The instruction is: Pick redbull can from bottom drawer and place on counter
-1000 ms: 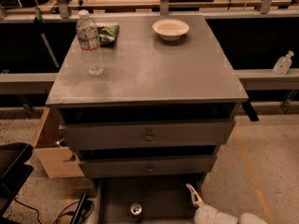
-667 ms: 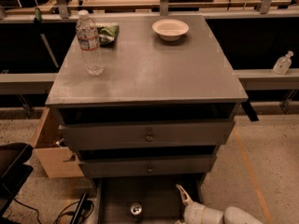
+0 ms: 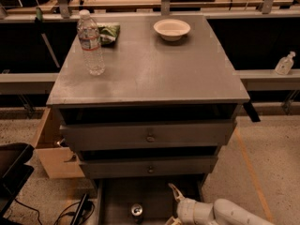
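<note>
The redbull can (image 3: 136, 211) stands upright on the dark floor of the open bottom drawer (image 3: 115, 198), its silver top facing up, at the bottom edge of the camera view. My gripper (image 3: 171, 206) is low inside the drawer, just right of the can and apart from it, with its fingers (image 3: 175, 191) spread open and empty. The white arm reaches in from the lower right. The counter (image 3: 154, 69) is the grey metal cabinet top above.
A clear water bottle (image 3: 91, 43), a green packet (image 3: 109, 33) and a white bowl (image 3: 171, 29) stand on the counter. Two grey drawers with knobs (image 3: 150, 137) overhang the bottom drawer. A cardboard box (image 3: 54, 153) and a black chair (image 3: 11, 172) are at the left.
My gripper has moved left inside the bottom drawer, closer to the can. The can and the things on the counter have not moved.
</note>
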Controlling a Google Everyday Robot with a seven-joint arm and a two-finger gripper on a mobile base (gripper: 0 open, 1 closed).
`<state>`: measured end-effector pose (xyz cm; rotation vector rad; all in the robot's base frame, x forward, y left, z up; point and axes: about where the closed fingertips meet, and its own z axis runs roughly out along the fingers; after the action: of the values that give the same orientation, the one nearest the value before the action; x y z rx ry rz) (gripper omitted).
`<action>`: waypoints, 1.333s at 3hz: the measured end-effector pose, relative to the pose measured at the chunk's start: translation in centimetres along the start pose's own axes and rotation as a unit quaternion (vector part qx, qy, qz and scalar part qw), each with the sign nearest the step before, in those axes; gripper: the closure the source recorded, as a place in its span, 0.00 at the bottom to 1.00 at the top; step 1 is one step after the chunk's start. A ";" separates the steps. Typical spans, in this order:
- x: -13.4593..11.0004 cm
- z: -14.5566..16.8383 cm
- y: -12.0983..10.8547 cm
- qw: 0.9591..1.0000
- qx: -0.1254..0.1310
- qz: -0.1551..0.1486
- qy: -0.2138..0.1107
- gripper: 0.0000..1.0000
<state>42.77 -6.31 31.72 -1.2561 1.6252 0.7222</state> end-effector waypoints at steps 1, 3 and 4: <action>3.2 4.8 -0.6 0.998 -0.059 -0.012 -0.010 0.00; 5.7 11.3 -1.1 0.989 -0.132 -0.030 -0.064 0.00; 5.7 12.8 -0.6 0.985 -0.144 -0.025 -0.097 0.00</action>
<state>47.09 2.21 21.53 -1.3772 1.3607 1.0420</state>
